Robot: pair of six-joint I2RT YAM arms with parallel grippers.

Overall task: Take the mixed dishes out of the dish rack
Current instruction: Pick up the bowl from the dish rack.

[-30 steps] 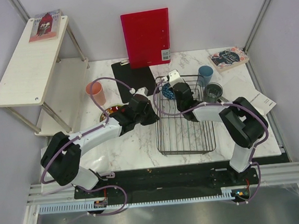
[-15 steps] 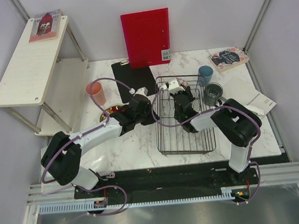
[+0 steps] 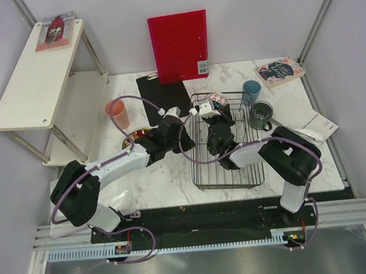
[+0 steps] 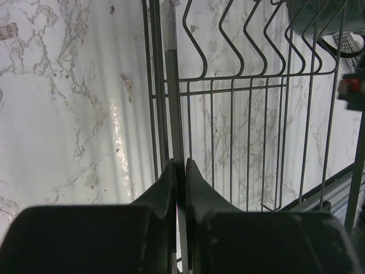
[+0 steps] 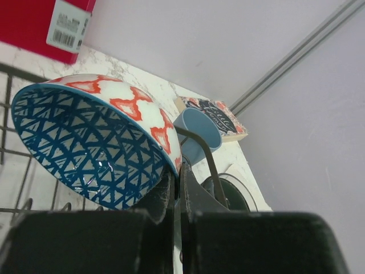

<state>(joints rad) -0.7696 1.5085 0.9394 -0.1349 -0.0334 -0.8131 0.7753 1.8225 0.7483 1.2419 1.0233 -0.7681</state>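
Note:
The black wire dish rack [image 3: 258,162] stands on the marble table. My left gripper [image 3: 187,138] is shut on the rack's left rim wire [image 4: 170,85]. My right gripper [image 3: 218,113] is shut on the rim of the blue patterned bowl [image 3: 215,100], which is tilted on edge above the rack's far end [image 5: 85,142]. The pink cup [image 3: 117,113] stands left of the rack. The light blue cup [image 3: 251,91] and dark grey mug [image 3: 261,113] stand to its right. A dark red plate [image 3: 134,139] shows partly under my left arm. No clear glass or glass plate shows.
A red board [image 3: 179,45] leans on the back wall behind a black mat [image 3: 162,91]. A book [image 3: 280,71] and a paper sheet [image 3: 310,122] lie at the right. A white shelf unit [image 3: 36,73] stands at the left.
My right gripper has raised the bowl from the rack floor and tipped it on edge; the right forearm has swung left. My left gripper has stayed on the rack's rim.

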